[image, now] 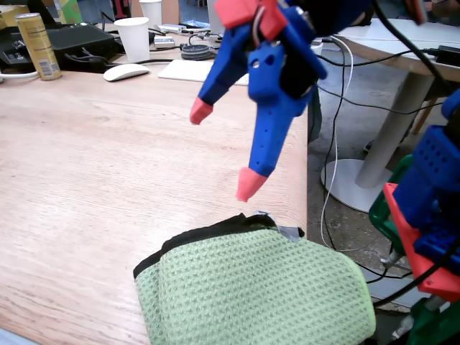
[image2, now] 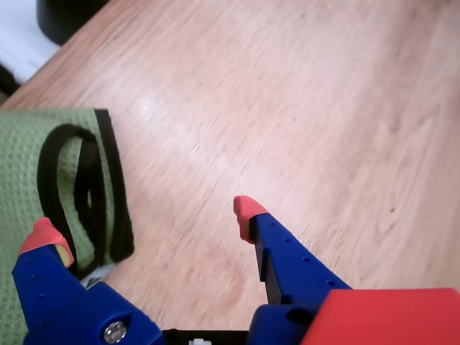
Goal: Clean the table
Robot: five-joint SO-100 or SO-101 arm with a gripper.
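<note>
Table (image: pixel 93 165) — pale wood, green cloth (image: pixel 259 295) at edge

To the right of the desk we can see a white round pedestal table (image: pixel 402 43) on a grey concrete floor (image: pixel 345 136) with cables (image: pixel 332 165) trailing down.

Bright even light, slight blur

The cloth (image: pixel 255 291) runs off the bottom edge in the fixed view and off the left edge in the wrist view (image2: pixel 43 172). The can's (image: pixel 37 44) label is unreadable.
</note>
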